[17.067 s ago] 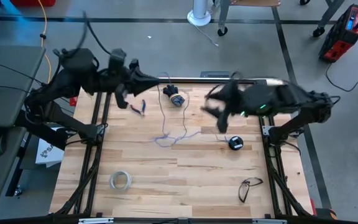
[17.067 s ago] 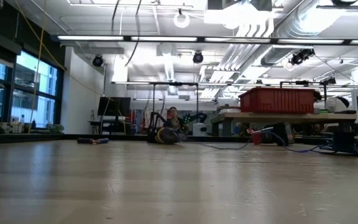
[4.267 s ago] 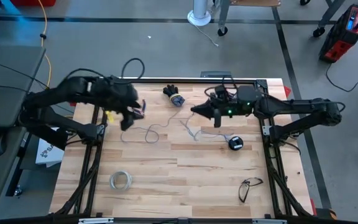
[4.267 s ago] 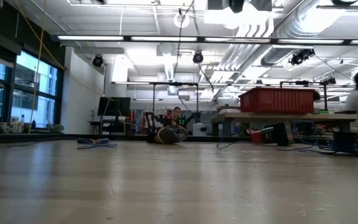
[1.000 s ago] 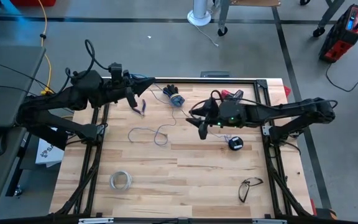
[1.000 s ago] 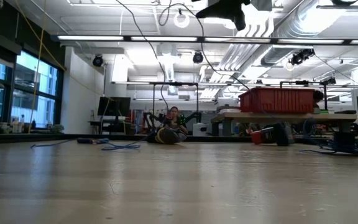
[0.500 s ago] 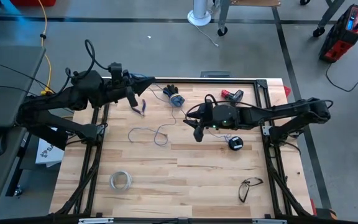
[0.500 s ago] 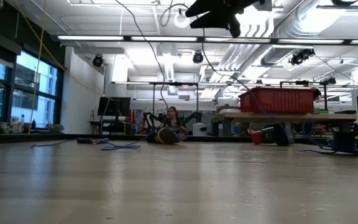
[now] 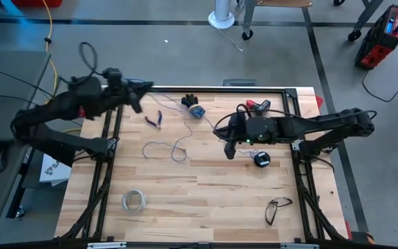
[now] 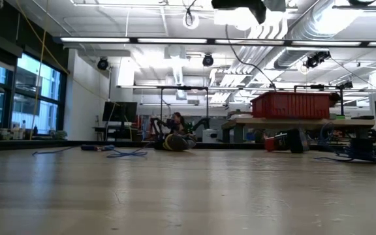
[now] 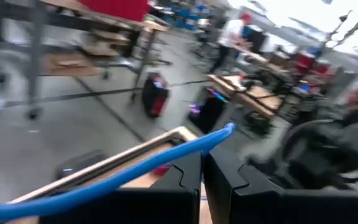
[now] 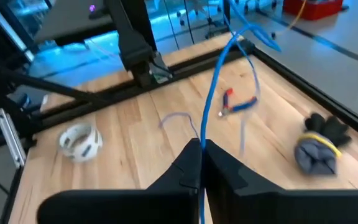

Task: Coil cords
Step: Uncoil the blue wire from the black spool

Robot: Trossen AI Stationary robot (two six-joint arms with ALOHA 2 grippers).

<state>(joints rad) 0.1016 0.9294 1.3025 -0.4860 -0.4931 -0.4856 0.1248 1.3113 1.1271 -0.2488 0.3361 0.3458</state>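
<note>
Right wrist view alone shows the right pincer (image 12: pixel 201 152) clamped on the wire (image 12: pixel 211 93); left pincer (image 11: pixel 202 171) likewise pinches wire above the surface (image 9: pixel 206 187).

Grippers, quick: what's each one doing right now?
Left end effector: shut on the wire.
Right end effector: shut on the wire, above the table's middle.
</note>
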